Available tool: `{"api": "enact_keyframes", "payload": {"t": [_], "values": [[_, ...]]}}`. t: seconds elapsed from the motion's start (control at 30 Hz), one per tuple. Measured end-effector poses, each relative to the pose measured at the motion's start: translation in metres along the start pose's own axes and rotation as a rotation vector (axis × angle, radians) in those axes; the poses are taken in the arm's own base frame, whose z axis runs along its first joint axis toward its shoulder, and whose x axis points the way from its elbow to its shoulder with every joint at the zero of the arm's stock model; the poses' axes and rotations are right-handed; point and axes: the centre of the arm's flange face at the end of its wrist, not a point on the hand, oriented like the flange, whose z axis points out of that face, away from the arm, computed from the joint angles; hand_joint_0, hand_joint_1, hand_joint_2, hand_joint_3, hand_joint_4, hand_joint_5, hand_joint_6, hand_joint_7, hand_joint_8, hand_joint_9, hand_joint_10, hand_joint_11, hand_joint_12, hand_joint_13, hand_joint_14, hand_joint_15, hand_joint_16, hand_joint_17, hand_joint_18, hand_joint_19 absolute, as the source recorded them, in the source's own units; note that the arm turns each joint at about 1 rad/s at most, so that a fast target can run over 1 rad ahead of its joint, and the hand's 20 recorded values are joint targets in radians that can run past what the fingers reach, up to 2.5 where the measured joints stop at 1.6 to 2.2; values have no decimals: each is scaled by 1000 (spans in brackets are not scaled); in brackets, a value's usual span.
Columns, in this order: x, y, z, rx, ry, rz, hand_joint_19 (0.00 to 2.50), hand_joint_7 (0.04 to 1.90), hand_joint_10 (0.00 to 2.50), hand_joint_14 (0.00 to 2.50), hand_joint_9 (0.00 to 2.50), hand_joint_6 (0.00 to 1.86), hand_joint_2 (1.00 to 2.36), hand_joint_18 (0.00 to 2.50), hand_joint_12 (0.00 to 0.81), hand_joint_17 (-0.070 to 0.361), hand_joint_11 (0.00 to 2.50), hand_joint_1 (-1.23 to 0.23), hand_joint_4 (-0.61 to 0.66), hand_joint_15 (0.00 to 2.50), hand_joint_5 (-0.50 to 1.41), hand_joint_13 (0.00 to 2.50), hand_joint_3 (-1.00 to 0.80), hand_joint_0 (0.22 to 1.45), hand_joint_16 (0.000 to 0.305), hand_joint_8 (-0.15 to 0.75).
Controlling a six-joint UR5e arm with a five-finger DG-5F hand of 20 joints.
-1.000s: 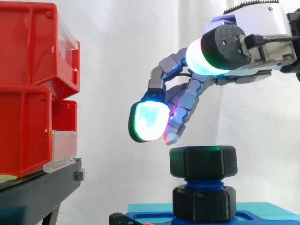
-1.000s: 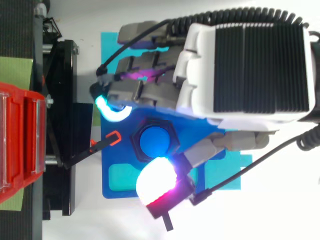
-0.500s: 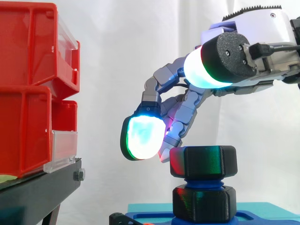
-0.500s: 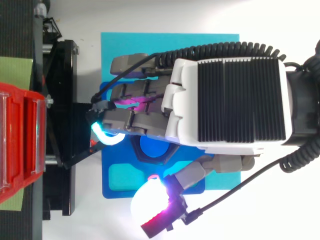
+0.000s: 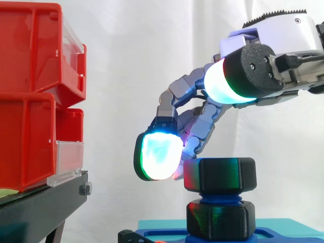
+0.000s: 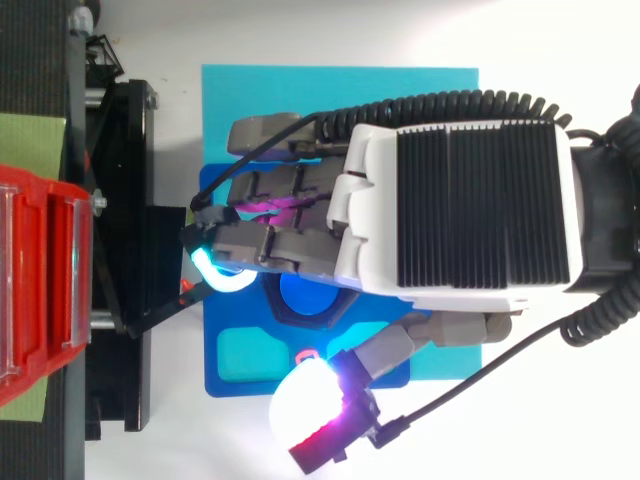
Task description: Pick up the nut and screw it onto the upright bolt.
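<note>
Grey, segmented fingers on the hand (image 5: pixel 193 89), thick pads (image 5: pixel 158 157) glowing white-cyan with green rims, magenta beneath; a white casing (image 6: pixel 372 215) behind carries a black ribbed panel (image 6: pixel 480 205).

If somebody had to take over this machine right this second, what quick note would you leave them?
Hand: low over the left side of the black nut; I cannot tell whether it has a grip on it.
Things: the nut sits on the upright blue bolt, above a second black hex piece on the blue base.
Done: the nut is picked up and on the bolt.
Left: blue thread shows below the nut, so it probably needs more turns down; check the grip first.
</note>
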Motion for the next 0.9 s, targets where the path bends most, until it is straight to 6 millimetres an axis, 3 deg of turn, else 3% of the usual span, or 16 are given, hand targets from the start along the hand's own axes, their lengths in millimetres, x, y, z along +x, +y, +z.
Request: {"api": "enact_keyframes", "payload": {"t": [0.87, 0.9], "values": [[-1, -13, -4, 2, 18, -1, 0, 1421, 0, 0, 965, 503, 1000, 380, 241, 47, 0, -256, 164, 0, -13, 713, -500, 540, 21, 277], [-1, -15, -5, 2, 20, -1, 0, 1515, 0, 0, 1014, 501, 1000, 395, 237, 45, 0, -262, 159, 0, 0, 724, -500, 542, 20, 274]]}}
